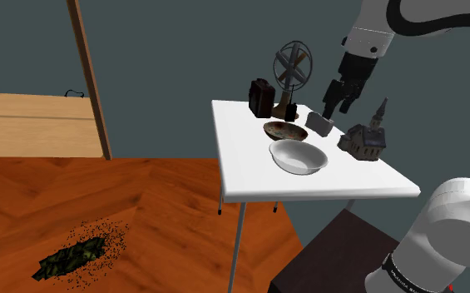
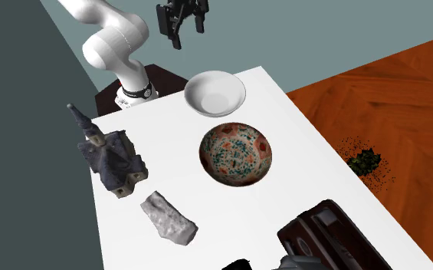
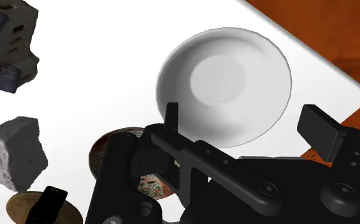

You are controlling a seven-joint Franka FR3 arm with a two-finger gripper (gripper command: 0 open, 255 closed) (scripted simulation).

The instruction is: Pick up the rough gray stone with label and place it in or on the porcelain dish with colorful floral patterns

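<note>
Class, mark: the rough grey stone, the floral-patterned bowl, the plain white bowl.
rough grey stone (image 2: 168, 218), second exterior view, top face.
floral-patterned bowl (image 2: 236, 153), second exterior view, inner bottom.
plain white bowl (image 2: 215, 92), second exterior view, inner bottom.

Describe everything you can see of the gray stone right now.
The stone is a rough, pale gray, elongated chunk with blunt, uneven faces, lying flat on the white table. It sits apart from the model church and the floral bowl, touching neither. Only the table touches it. I cannot make out a label.
</note>
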